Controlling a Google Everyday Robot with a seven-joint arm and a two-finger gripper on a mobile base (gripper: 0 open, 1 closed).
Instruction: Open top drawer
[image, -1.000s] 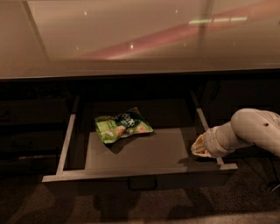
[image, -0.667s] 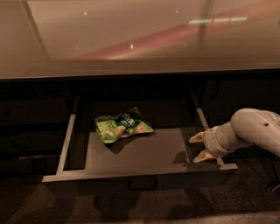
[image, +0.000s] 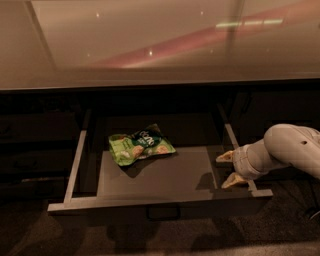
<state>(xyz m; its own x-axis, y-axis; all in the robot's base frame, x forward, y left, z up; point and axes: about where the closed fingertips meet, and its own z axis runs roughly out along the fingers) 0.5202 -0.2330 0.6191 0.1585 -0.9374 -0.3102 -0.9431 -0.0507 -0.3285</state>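
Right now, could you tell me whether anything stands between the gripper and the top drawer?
Nothing visible does. The gripper, fingers apart, is right at the top drawer, by its right-hand rail. The green snack bag lies inside, apart from the gripper and out of the way.

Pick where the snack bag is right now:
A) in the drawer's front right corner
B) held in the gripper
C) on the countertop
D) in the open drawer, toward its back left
D: the green snack bag lies on the floor of the top drawer, toward the back left. The gripper is open over the right rail, holding nothing.
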